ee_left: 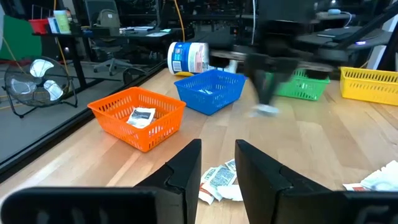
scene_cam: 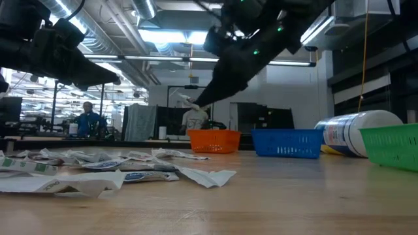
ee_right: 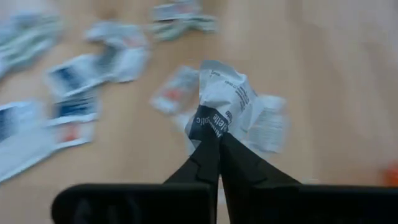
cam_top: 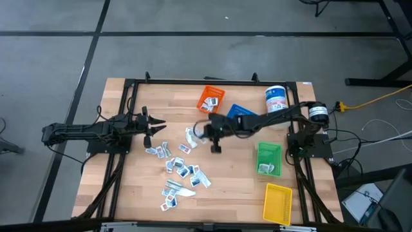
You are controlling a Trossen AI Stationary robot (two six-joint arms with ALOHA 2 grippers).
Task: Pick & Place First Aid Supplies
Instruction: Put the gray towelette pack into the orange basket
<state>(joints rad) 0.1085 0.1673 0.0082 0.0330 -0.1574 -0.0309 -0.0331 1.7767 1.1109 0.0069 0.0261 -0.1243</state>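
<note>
Many small white first aid packets (cam_top: pixel 177 169) lie loose on the wooden table's near left half, also seen as a flat heap (scene_cam: pixel 98 166) in the low view. Over the table's middle, my right gripper (ee_right: pixel 217 132) is shut on one crumpled white packet (ee_right: pixel 225 93) with dark print; this packet (cam_top: pixel 191 136) is up in the air. My left gripper (ee_left: pixel 217 158) waits open at the table's left side, level and well above the wood, with nothing between its fingers. My right gripper pinches the crumpled packet by its near, dark-printed end (ee_right: pixel 208 121) between its two fingertips. The fingers slant downward from the table's right toward its left. The packet (scene_cam: pixel 185 99) sticks out past the fingertips, lifted clear of the table and of the other packets.
An orange bin (cam_top: pixel 210 98) with a packet in it and a blue bin (cam_top: pixel 239 113) stand at the far middle. A white canister (cam_top: pixel 276 98) lies beside them. A green bin (cam_top: pixel 268 158) and a yellow bin (cam_top: pixel 278 202) stand at the right.
</note>
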